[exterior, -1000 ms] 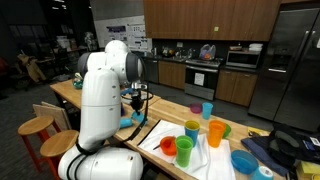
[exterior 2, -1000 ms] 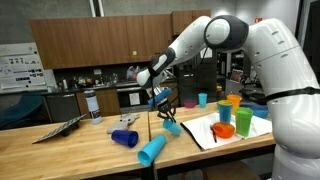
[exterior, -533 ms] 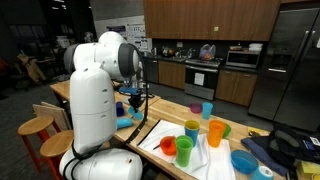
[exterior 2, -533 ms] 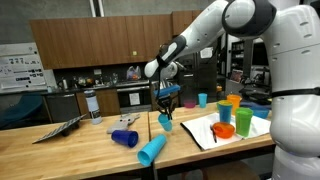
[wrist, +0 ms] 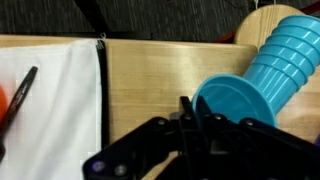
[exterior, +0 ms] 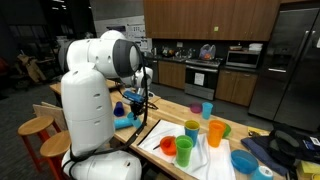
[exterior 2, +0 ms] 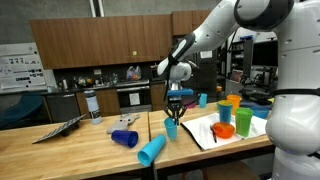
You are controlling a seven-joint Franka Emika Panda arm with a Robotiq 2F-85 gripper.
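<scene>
Noted gripper (exterior 2: 174,118) clamped shut on rim wall of light-blue ribbed cup (exterior 2: 172,129) — single-wall pinch, hence cup hanging tilted over wooden countertop (exterior 2: 70,150), beside white cloth (wrist: 55,95).

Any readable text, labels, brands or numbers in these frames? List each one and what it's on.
Nothing legible in any view.
Wall poster in an exterior view: printed text and diagrams, too small to read.
Light blue cup in the wrist view: no print or marking shows.
</scene>
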